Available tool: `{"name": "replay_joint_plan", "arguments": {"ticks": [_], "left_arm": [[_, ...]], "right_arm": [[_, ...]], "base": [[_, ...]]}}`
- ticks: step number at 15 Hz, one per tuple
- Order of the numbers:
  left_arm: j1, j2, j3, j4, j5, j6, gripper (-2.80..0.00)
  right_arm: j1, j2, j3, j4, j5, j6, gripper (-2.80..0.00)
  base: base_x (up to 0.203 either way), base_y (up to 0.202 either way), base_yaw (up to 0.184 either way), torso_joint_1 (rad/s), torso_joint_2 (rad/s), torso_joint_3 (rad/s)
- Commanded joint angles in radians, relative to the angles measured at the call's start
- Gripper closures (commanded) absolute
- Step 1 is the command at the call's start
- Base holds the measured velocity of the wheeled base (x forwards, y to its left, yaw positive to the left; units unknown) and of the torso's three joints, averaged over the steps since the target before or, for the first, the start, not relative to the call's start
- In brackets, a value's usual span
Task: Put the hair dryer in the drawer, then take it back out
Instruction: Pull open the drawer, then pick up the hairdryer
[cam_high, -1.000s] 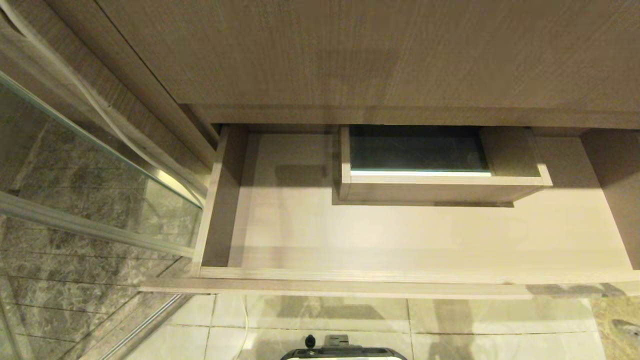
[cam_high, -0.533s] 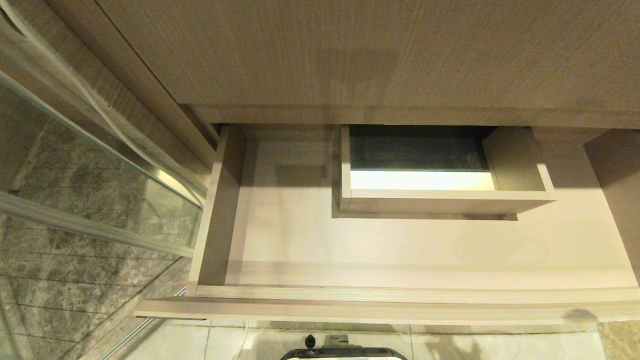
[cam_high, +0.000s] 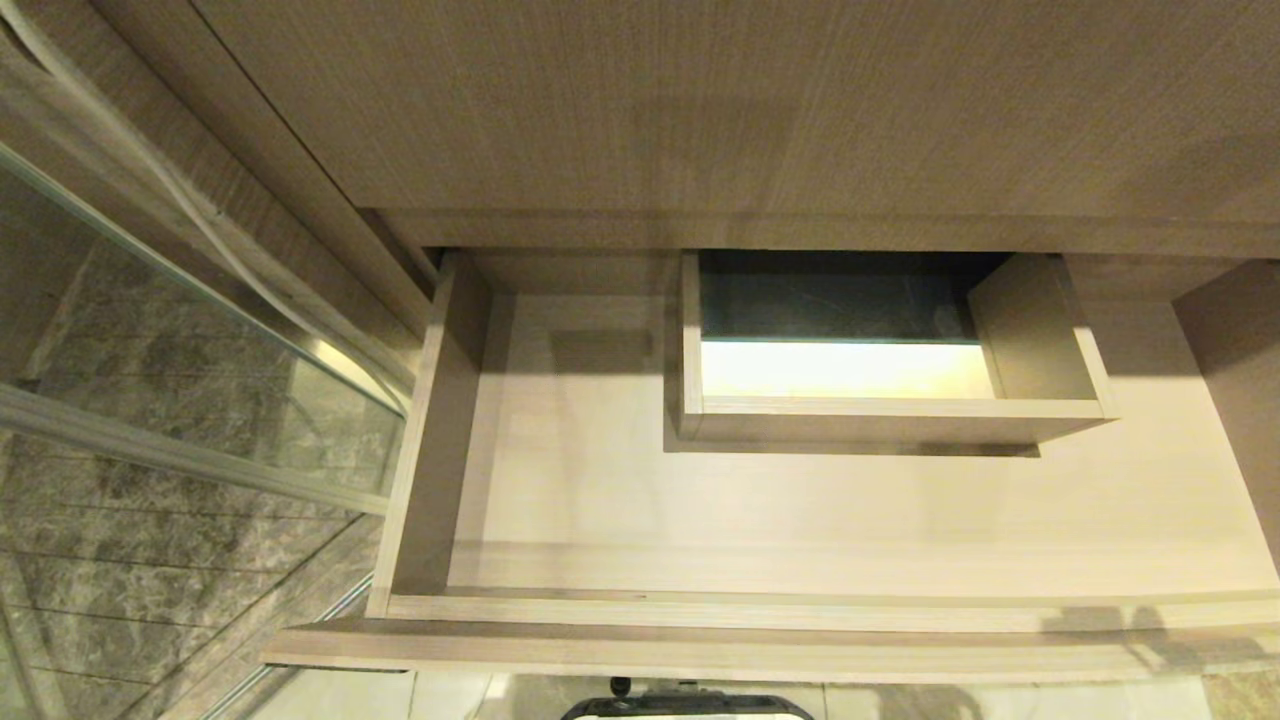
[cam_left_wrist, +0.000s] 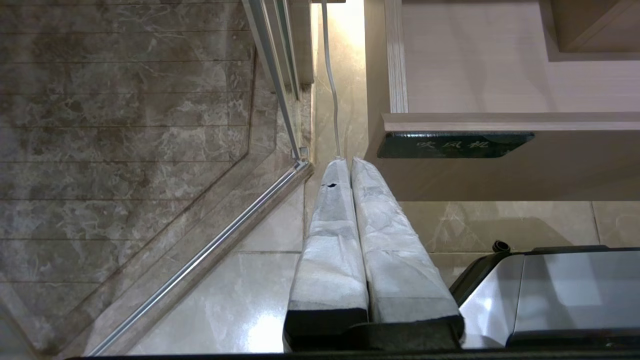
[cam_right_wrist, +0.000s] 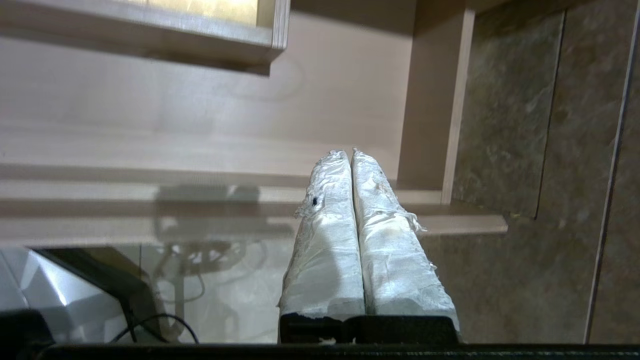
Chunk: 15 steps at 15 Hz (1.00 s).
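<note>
Drawer pulled out; right pincer pressed together, empty, just outside its front.

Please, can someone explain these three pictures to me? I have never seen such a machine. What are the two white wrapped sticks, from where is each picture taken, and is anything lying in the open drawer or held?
This is a wheeled robot with two arms. One picture comes from a camera on its head, looking down into an open drawer of pale wood with a boxed rectangular cutout in its base. The other two come from cameras on its wrists, behind the fingers.

The white wrapped sticks are gripper fingers. The left gripper is shut and hangs over the tiled floor, beside the drawer's corner, near a glass partition and a pale cord. The right gripper is also shut, in front of the drawer's right end.

Neither gripper holds anything. The drawer's visible bottom is bare, and no hair dryer shows in any picture.
</note>
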Motion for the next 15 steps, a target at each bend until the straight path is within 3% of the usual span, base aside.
{"name": "replay_joint_plan", "arguments": {"ticks": [1, 4, 11, 15], "left_arm": [[0.0, 0.0, 0.0, 0.0, 0.0, 0.0, 0.0], [0.0, 0.0, 0.0, 0.0, 0.0, 0.0, 0.0], [0.0, 0.0, 0.0, 0.0, 0.0, 0.0, 0.0], [0.0, 0.0, 0.0, 0.0, 0.0, 0.0, 0.0]], "right_arm": [[-0.007, 0.042, -0.032, -0.024, 0.0, -0.002, 0.0], [-0.038, 0.043, -0.03, -0.062, 0.0, -0.003, 0.0], [-0.076, 0.003, -0.026, -0.071, -0.001, -0.01, 0.0], [-0.09, 0.0, -0.027, -0.142, -0.002, -0.011, 0.0]], "base": [[0.0, 0.0, 0.0, 0.117, -0.04, -0.028], [0.0, 0.0, 0.0, 0.222, -0.21, -0.143], [0.0, 0.0, 0.0, 0.202, -0.52, -0.211], [0.0, 0.0, 0.0, 0.187, -0.49, -0.229]]}}
